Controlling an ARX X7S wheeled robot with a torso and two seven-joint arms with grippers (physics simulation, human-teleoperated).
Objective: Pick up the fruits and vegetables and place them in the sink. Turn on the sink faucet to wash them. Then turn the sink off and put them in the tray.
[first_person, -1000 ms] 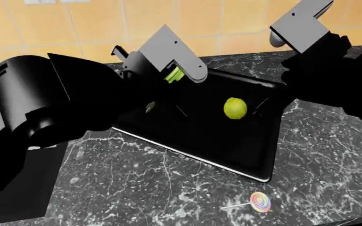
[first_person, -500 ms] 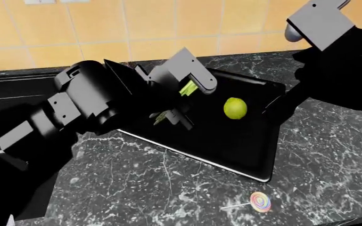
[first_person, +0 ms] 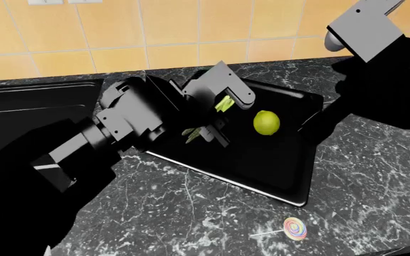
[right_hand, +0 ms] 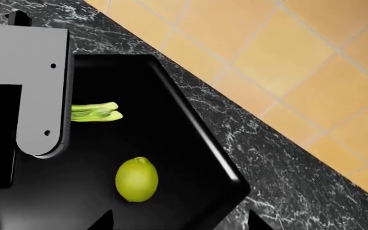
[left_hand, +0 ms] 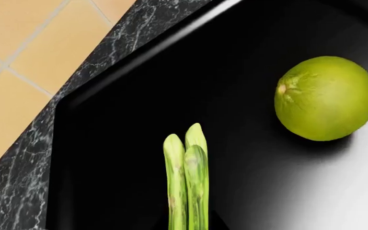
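At far left the sink (first_person: 41, 106) is seen, its dark basin sunk in the marble counter (first_person: 190, 208). Just right of it, the left gripper (first_person: 209, 114) is held low over the tray (first_person: 276, 176), clamped on the asparagus bundle (first_person: 224, 103), whose tips are seen jutting out over the tray's left part in the left wrist view (left_hand: 187, 177). The lemon (first_person: 266, 122) is already lying in the tray, just right of those tips. A risk can be judged here: if the bundle is released at a slant, it could be bounced off the thin rim or the lemon could be nudged and set rolling. Only the ends of the stalks are seen beyond the claw, so a loose stalk could be dropped short. Farther right, the right gripper (first_person: 308, 120) is hung by the tray's far right edge; whether it is apart or together cannot be told. The lollipop (first_person: 294, 228) is left near the counter's front edge.
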